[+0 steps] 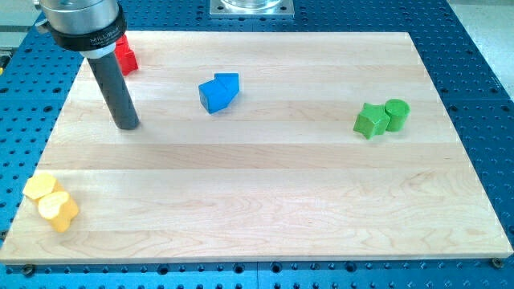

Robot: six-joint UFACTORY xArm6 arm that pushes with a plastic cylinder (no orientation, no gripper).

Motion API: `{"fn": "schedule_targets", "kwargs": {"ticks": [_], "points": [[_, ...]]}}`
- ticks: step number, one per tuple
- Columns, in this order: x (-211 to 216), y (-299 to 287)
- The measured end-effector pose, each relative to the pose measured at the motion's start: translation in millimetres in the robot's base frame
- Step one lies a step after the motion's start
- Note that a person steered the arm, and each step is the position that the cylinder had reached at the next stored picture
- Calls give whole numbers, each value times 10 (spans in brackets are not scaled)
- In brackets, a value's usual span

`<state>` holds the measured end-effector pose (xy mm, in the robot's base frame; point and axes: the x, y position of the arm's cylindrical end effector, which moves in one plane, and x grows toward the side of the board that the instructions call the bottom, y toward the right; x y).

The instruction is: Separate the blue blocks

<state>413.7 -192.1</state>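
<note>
2 blue blocks, a blue cube [212, 95] and a blue wedge-like block [229, 82], sat touching near the tabletop [265, 185]'s top, unseparated. My tip [127, 125] rested well to their left; no fingers existed. Next, I judged, the tip should wedge between them. Collar lettering was illegible.

The table [265, 177] was pale, smooth wood; my tip [127, 125] ended a matt dark rod; the blue blocks [218, 91] to its right looked matt.
</note>
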Motion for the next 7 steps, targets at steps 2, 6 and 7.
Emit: {"fn": "schedule_targets", "kwargs": {"ticks": [2,6,7], "points": [[-57,0],[-424,455],[-956,949]]}}
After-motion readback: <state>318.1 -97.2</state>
